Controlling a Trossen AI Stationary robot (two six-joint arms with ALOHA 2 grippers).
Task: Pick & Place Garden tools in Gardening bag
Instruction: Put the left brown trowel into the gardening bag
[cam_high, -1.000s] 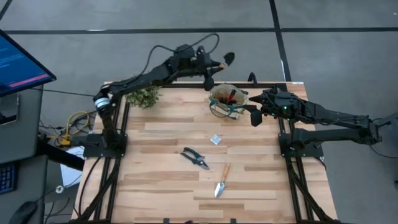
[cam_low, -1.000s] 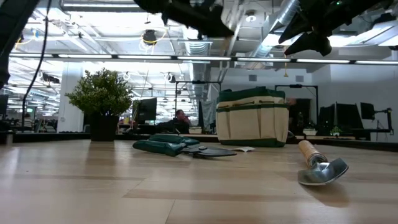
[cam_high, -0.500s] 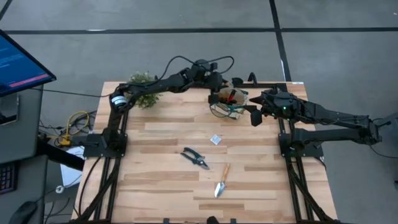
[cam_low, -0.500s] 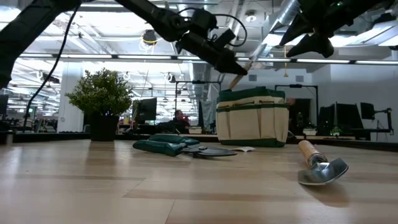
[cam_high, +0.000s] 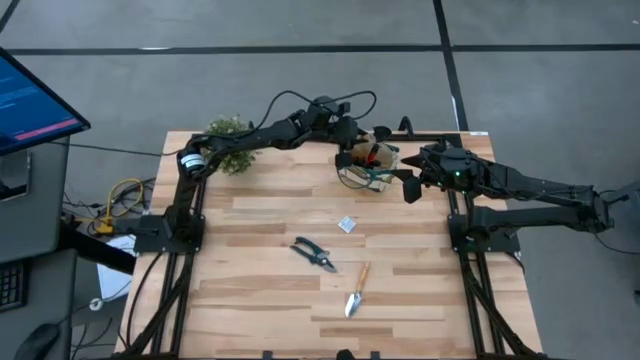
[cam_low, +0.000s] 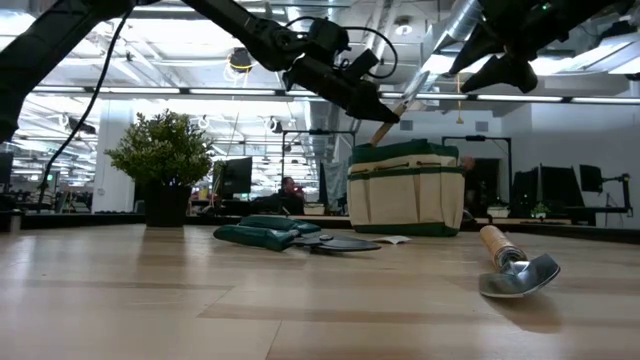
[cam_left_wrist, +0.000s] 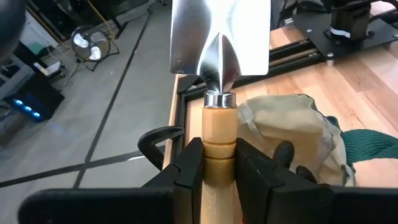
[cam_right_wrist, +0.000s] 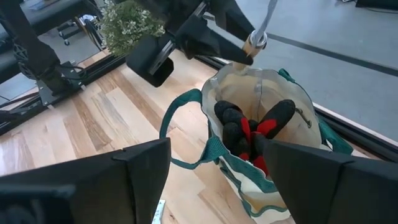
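My left gripper (cam_high: 357, 134) is shut on a wooden-handled tool with a silver blade (cam_left_wrist: 220, 37), just above the far rim of the tan, green-trimmed gardening bag (cam_high: 365, 166), which stands on the table. A red-and-black item (cam_right_wrist: 256, 127) sticks up inside the bag. My right gripper (cam_high: 408, 186) hangs open and empty beside the bag's right side, above the table. The dark-handled pruning shears (cam_high: 314, 253) and the silver trowel with a wooden handle (cam_high: 356, 292) lie flat mid-table. My left gripper pinches the tool's wooden handle (cam_left_wrist: 218, 138) between its two fingers, a little below the metal collar. The blade (cam_low: 416, 88) sticks out past the fingertips. The tool is lifted clear and tilted, blade up, the handle's lower end (cam_low: 382, 131) just over the bag's opening.
A bushy potted plant (cam_high: 231, 151) stands at the far left of the table. A small white packet (cam_high: 347, 224) lies mid-table in front of the bag. The bag's green loop handle (cam_right_wrist: 186, 134) hangs out toward the table's near side.
My left gripper has gone toward the table's right edge and down with the tool, from high behind the bag to just over the bag's opening. It has stayed shut on the handle. In the last half second it has barely moved.
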